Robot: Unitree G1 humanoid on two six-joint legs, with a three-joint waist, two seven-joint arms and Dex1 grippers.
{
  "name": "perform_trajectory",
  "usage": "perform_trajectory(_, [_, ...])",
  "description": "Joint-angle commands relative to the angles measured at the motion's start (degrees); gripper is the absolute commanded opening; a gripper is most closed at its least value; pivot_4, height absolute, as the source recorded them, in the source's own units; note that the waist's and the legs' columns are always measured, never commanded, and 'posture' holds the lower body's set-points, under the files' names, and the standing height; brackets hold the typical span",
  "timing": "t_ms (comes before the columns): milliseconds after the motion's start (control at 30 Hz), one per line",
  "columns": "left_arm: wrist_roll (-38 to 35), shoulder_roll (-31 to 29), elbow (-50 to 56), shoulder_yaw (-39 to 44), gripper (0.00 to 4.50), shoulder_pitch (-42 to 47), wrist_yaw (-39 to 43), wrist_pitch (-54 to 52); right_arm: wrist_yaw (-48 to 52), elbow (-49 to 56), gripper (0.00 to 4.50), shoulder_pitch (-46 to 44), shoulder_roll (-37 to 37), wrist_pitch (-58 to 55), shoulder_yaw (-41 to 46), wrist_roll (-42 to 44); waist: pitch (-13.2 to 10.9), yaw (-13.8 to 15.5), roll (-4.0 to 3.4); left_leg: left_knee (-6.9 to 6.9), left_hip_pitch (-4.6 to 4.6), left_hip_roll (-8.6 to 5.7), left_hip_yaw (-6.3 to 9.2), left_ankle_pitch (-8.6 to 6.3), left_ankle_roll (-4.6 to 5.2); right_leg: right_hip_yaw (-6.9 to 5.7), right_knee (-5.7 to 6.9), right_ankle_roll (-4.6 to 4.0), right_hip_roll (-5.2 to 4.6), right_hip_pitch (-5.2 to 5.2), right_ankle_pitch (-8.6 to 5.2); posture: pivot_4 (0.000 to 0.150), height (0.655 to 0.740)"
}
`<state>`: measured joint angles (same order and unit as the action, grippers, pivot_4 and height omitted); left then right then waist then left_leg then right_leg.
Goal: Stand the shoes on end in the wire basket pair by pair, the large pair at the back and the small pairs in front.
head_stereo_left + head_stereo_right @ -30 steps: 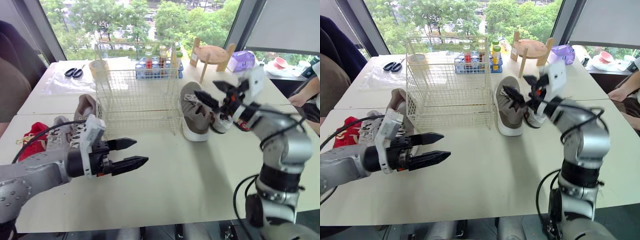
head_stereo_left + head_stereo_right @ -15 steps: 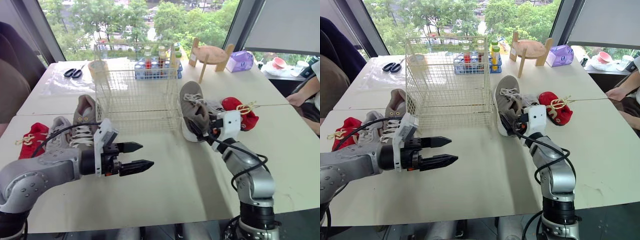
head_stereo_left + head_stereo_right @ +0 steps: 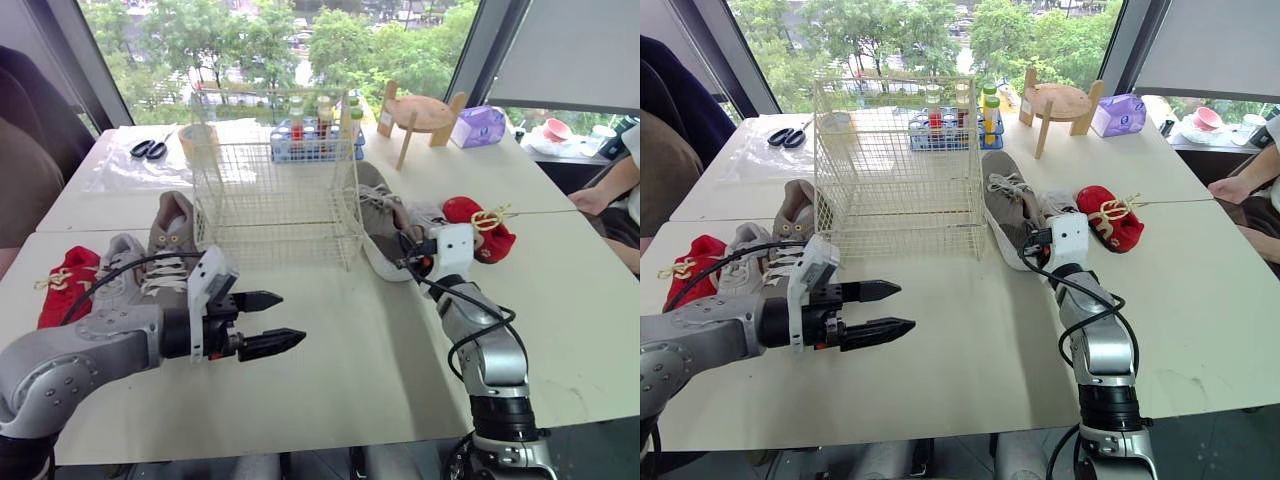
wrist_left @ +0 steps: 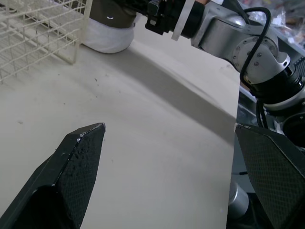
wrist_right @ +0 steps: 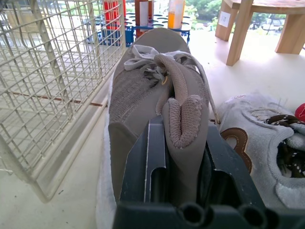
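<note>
Your right tool (image 3: 1042, 240) grips the large brown shoe (image 3: 1002, 203) by its heel, just beside the empty wire basket (image 3: 895, 160).

The tool's two fingers are clamped on the padded heel collar. The shoe lies on the worktop (image 3: 970, 345) at the basket's right side, toe pointing toward the window. A heel grip, I judge, lets you lift it and stand it on end at the back of the basket. Your left tool (image 3: 895, 308) hangs over bare worktop in front of the basket, fingers apart and holding nothing. The matching brown shoe (image 3: 795, 205) lies left of the basket with a small grey shoe (image 3: 740, 245) and a small red shoe (image 3: 690, 260). Another grey shoe (image 3: 1055, 205) and red shoe (image 3: 1105, 215) lie to the right. The worktop is pale, flat and matte. Behind the basket are scissors (image 3: 787, 135), a bottle rack (image 3: 950, 125), a wooden stand (image 3: 1060, 100) and a window onto green trees.
</note>
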<state>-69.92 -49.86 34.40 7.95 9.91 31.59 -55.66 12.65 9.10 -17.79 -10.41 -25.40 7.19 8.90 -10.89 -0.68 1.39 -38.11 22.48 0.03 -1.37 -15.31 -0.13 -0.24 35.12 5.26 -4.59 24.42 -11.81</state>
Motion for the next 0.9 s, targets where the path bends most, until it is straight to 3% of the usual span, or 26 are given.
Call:
perform_trajectory(33, [-2.8, 0.9, -3.0, 3.4, 4.5, 3.0, 1.0, 1.1, -2.2, 4.0, 0.25, -4.5, -1.6, -1.7, 4.9, 2.9, 0.0, 0.1, -0.05, 0.0, 0.01, 0.0, 0.0, 0.0, 0.0, 0.0, 0.0, 0.0, 0.0, 0.01, 0.0, 0.15, 0.74])
perform_trajectory(200, [-12.9, 3.5, -11.5, 9.4, 4.5, 11.0, -1.6, 1.4, -4.1, 7.0, 0.25, -18.8, -6.8, -3.8, 12.2, 8.3, -0.3, 0.0, -0.32, -0.04, 0.26, -0.07, 0.0, 0.01, 0.01, 0.0, 0.02, 0.03, -0.04, 0.23, 0.02, 0.15, 0.74])
perform_trajectory(367, [-17.8, 3.4, -19.8, 13.9, 4.5, 19.1, -5.0, 1.9, 7.1, 3.4, 0.25, -31.0, -18.2, 2.1, 11.2, 10.1, -0.3, -0.3, -0.35, 0.02, 0.76, -0.15, 0.01, 0.01, 0.02, -0.03, 0.17, 0.3, 0.01, 0.81, 0.16, 0.15, 0.74])
perform_trajectory(467, [-19.8, 1.8, -27.8, 17.3, 4.5, 25.8, -5.8, 2.4, 21.0, -2.5, 0.25, -38.2, -27.1, 6.2, 11.1, 13.9, -0.3, -0.4, -0.31, 0.09, 0.78, -0.11, 0.01, -0.02, 0.08, -0.04, 0.13, 0.32, 0.1, 0.84, 0.15, 0.15, 0.74])
perform_trajectory(667, [-18.4, -0.9, -39.1, 20.5, 4.5, 34.6, -2.8, 1.5, 41.8, -6.8, 0.25, -47.1, -36.7, 3.5, 7.3, 22.7, -0.3, -0.2, -0.3, -0.02, 0.84, -0.15, -0.04, -0.03, 0.09, -0.06, 0.06, 0.34, -0.01, 0.79, 0.16, 0.15, 0.74])
perform_trajectory(900, [-14.3, -5.0, -46.6, 19.5, 4.5, 40.8, 1.5, -1.6, 54.9, -7.3, 0.25, -51.6, -37.2, 5.5, 0.1, 23.6, -0.3, -0.3, -0.26, -0.02, 0.86, -0.11, -0.03, -0.03, 0.08, -0.08, 0.1, 0.35, -0.01, 0.85, 0.16, 0.15, 0.74])
